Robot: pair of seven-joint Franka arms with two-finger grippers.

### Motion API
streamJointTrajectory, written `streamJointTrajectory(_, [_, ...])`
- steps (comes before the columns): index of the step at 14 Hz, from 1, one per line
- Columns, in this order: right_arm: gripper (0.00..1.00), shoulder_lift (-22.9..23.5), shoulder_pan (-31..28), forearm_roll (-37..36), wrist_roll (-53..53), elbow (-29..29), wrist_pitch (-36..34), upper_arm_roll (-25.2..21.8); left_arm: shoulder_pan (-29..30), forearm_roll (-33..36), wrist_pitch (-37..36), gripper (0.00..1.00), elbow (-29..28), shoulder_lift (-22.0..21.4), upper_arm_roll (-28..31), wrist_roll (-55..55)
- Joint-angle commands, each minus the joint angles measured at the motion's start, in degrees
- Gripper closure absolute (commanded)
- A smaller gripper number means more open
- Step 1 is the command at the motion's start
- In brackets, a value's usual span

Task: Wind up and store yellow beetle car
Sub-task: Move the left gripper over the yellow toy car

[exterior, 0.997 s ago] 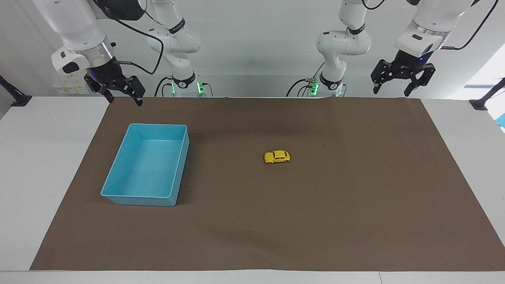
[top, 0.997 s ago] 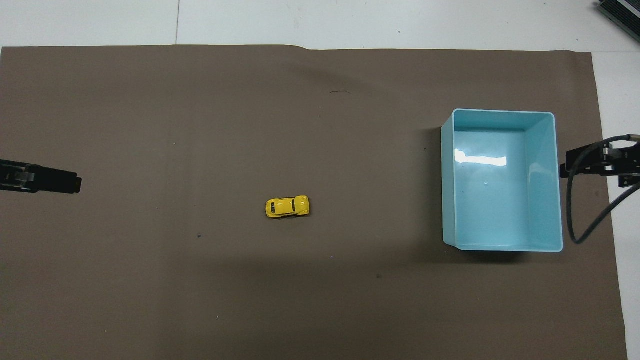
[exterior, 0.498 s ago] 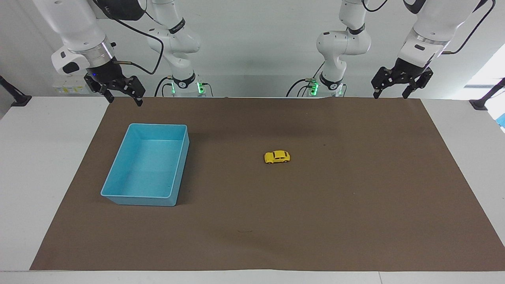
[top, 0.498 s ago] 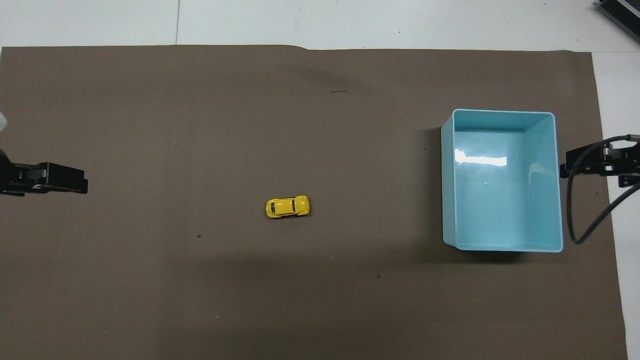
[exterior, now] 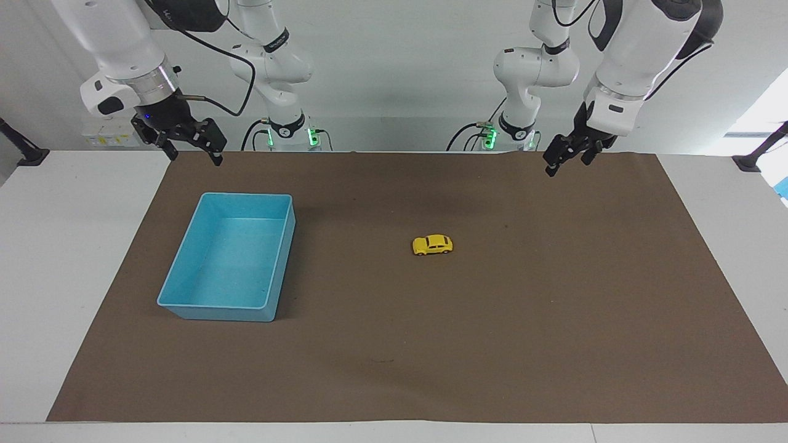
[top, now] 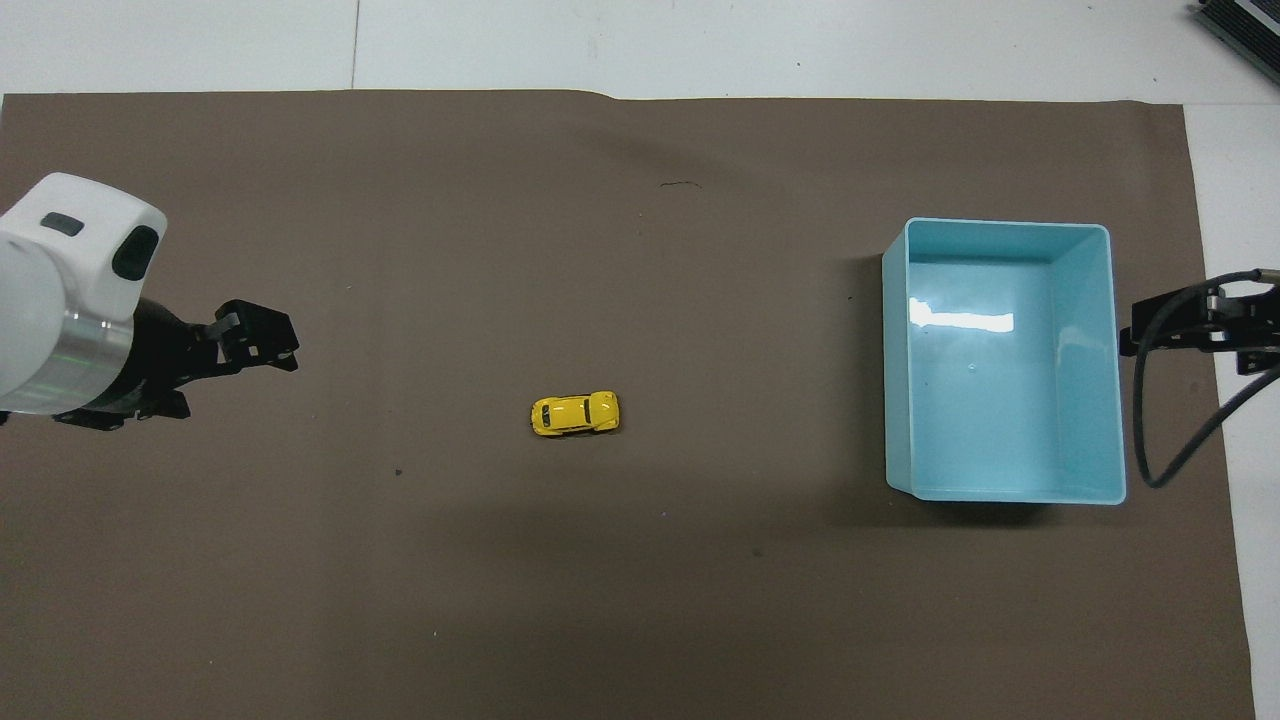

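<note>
The yellow beetle car [exterior: 432,245] stands on its wheels near the middle of the brown mat; it also shows in the overhead view [top: 574,413]. My left gripper [exterior: 567,161] is open and empty, raised over the mat toward the left arm's end, well apart from the car; it also shows in the overhead view [top: 262,340]. My right gripper [exterior: 193,155] is open and empty, held up over the mat's edge beside the blue bin [exterior: 246,195]. The right arm waits. The bin [top: 1000,224] holds nothing.
The brown mat [exterior: 492,344] covers most of the white table [exterior: 49,246]. The bin stands toward the right arm's end. A black cable [top: 1170,440] hangs from the right arm beside the bin.
My left arm has swung in over the mat toward the car, lowering and turning its wrist. The car, the bin and the right arm have not moved.
</note>
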Motion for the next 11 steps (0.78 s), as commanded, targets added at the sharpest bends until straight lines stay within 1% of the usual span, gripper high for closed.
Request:
streamJointTrajectory(1, [0.0,0.4,-0.5,0.8,-0.5,0.8,-0.5,0.4,-2.0,-2.2,3.4,0.0,-1.3,0.6,0.8,-14.9])
streamJointTrajectory(2, [0.0,0.4,-0.5,0.8,-0.5,0.8,-0.5,0.4,-2.4,-2.9,3.7,0.0,-1.3,1.0,0.8,-20.3])
streamJointTrajectory(4, [0.0,0.4,-0.5,0.7,-0.5,0.8,-0.6,0.4,-4.2,-3.3,5.2,0.0,-2.0,1.5,0.8,-35.7])
streamJointTrajectory(5, [0.0,0.4,-0.5,0.7,-0.5,0.8,-0.5,0.4,-4.8,-3.6,7.1,0.0,-2.4,1.5,0.8,-42.2])
streamJointTrajectory(6, [0.0,0.4,-0.5,0.7,-0.5,0.8,-0.5,0.4,-5.1,-4.2,9.1,0.0,-2.8,1.6,0.7,-47.1])
streamJointTrajectory(7, [0.0,0.5,-0.5,0.7,-0.5,0.8,-0.5,0.4,-7.0,-4.4,10.7,0.0,-3.0,2.2,0.7,-51.3])
streamJointTrajectory(11, [0.0,0.4,-0.5,0.7,-0.5,0.8,-0.5,0.4,-12.1,-4.4,13.0,0.0,-2.9,5.3,0.8,-65.7])
